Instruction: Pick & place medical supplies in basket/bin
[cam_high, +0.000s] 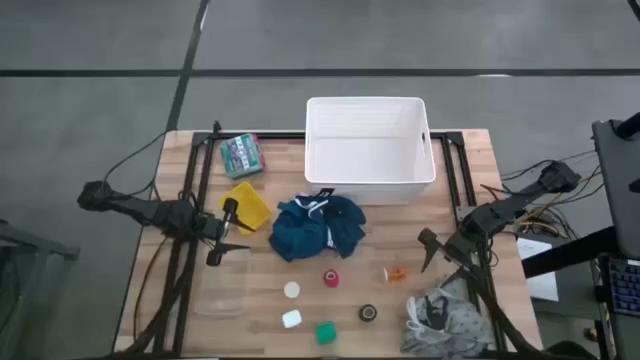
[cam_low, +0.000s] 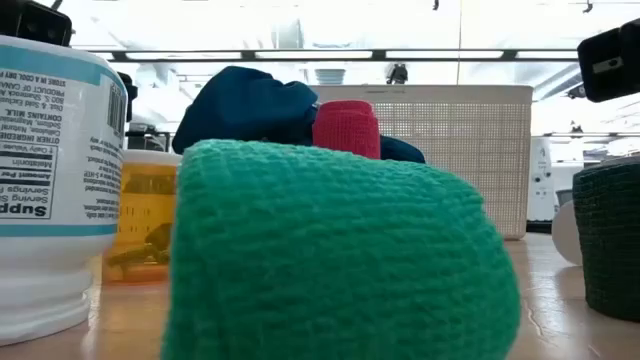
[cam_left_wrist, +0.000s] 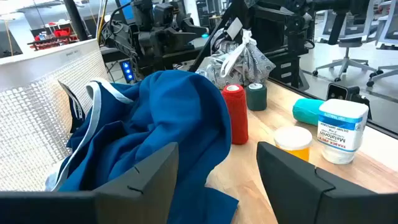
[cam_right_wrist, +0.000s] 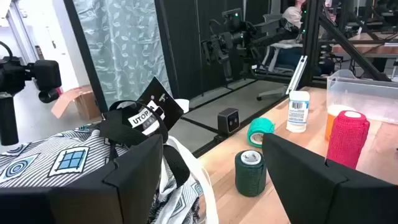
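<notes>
Both grippers hang empty, fingers apart: the left gripper (cam_high: 222, 240) near the worktop's left edge beside the yellow tray (cam_high: 247, 207), the right gripper (cam_high: 437, 252) by the patterned cloth (cam_high: 445, 318) near the right edge.

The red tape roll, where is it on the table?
In the high view the red tape roll stands near the table's middle, just in front of the dark blue garment, with the small orange pill bottle to its right.
</notes>
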